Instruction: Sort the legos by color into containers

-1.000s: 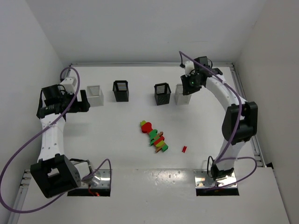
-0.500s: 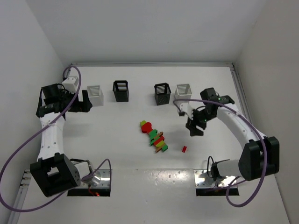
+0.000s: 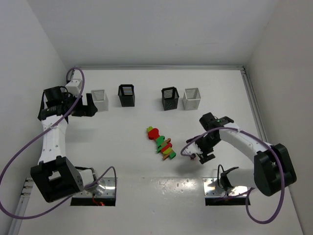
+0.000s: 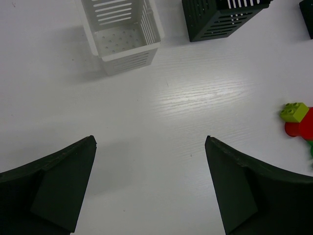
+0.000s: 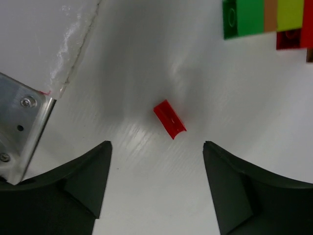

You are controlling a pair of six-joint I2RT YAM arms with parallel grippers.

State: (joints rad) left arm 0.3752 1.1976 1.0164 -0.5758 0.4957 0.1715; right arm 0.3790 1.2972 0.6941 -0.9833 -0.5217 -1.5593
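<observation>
Both pairs of jaws stand wide apart and hold nothing. From above, the left gripper [image 3: 85, 108] hangs far to the left of the lego cluster [image 3: 161, 142], just beside the left white bin [image 3: 99, 100]. The right gripper [image 3: 200, 155] sits low over the table [image 3: 122, 147], to the right of that cluster, near it but apart. Beyond the cluster three more slatted bins continue the row: a black bin [image 3: 126, 95], a second black bin [image 3: 169, 98] and the right white bin [image 3: 191, 98]

On the left wrist camera the spread fingers [image 4: 49, 191] frame bare table. A white slatted bin [image 4: 124, 36] and a black slatted bin [image 4: 225, 17] stand upright ahead. At the right edge shows the cluster's end, a yellow-green brick [image 4: 294, 111] touching a red piece [image 4: 301, 126]

On the right wrist camera a small red brick [image 5: 169, 119] lies alone, tilted, between and just ahead of the open fingers [image 5: 244, 191], untouched by them. It is well below and left of the cluster, whose green brick [image 5: 243, 17], orange-brown brick [image 5: 270, 14] and yellow-green block [image 5: 290, 14] line the top right corner. A metal plate [image 5: 19, 132] sits at the left edge
</observation>
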